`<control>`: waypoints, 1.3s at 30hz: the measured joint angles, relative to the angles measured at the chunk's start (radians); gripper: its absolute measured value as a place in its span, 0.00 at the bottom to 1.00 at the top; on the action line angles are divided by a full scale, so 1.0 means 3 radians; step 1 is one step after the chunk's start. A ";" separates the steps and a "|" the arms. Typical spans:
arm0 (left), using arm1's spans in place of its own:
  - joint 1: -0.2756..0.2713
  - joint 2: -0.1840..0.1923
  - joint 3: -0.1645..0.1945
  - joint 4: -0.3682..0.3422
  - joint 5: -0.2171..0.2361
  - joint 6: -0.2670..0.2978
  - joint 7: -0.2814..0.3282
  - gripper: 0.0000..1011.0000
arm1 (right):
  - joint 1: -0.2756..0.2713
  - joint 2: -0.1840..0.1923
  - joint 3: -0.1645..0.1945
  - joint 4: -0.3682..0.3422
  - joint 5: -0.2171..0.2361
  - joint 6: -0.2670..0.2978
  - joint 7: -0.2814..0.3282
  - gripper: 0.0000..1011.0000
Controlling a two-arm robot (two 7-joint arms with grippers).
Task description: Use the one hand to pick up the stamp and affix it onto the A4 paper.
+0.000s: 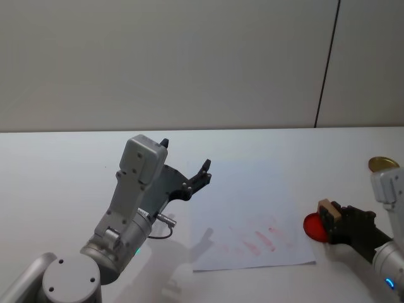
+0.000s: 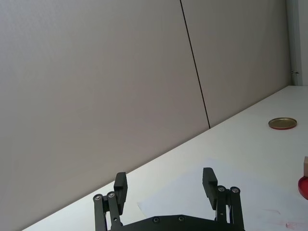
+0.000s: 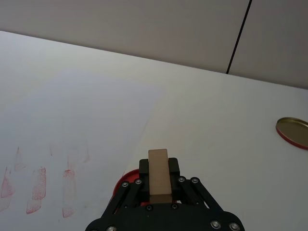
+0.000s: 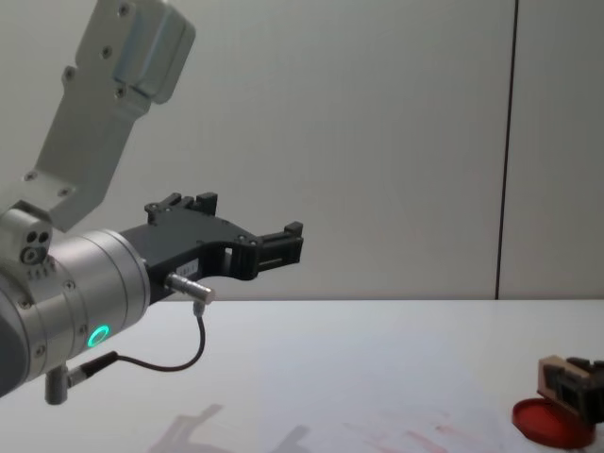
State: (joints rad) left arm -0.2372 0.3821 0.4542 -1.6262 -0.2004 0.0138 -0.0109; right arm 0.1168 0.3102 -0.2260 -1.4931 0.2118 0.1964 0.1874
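- Clamped the stamp [image 1: 327, 208] in the right gripper [image 1: 331, 222], over the red ink pad [image 1: 312, 226], just beside the A4 paper [image 1: 240, 202].
- Held the left gripper [image 1: 186, 158] raised, fingers apart, well away from the stamp.

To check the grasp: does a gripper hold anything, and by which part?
The right gripper holds the stamp, jaws shut on its opposite sides, one end sticking out past them. The left gripper is open, holding nothing.
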 joint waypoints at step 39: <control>0.0000 0.0000 0.0000 0.0000 0.0000 0.0000 0.0000 0.98 | 0.0204 -0.0286 -0.0236 0.0079 -0.0038 0.0025 0.0460 0.22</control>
State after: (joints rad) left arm -0.2371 0.3821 0.4542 -1.6262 -0.2004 0.0139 -0.0109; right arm 0.1779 0.2243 -0.2969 -1.4693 0.2004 0.2038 0.3254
